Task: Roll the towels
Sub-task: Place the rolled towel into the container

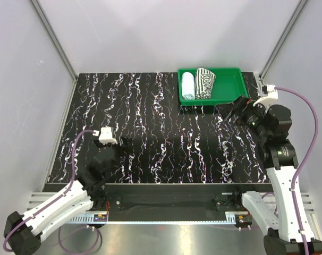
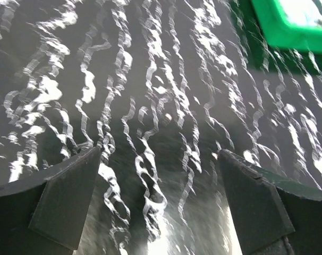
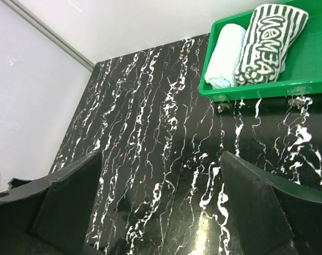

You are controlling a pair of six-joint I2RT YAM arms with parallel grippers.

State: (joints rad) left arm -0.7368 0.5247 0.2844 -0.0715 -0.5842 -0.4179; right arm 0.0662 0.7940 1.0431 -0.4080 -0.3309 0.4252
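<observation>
Two rolled towels lie side by side at the left end of a green tray [image 1: 230, 87] at the back right of the table. One is the pale blue towel [image 1: 188, 85] [image 3: 225, 56]; the other is the zebra-striped towel [image 1: 205, 82] [image 3: 270, 45]. My right gripper [image 1: 232, 110] [image 3: 162, 155] hovers just in front of the tray, open, with only tabletop between its fingers. My left gripper [image 1: 124, 143] [image 2: 158, 154] is at the near left over the bare tabletop, far from the towels. It is open and holds nothing.
The tabletop [image 1: 161, 127] is black marble-patterned with white veins. Pale walls and metal posts close in the back and both sides. A corner of the green tray [image 2: 294, 26] shows at the top right of the left wrist view.
</observation>
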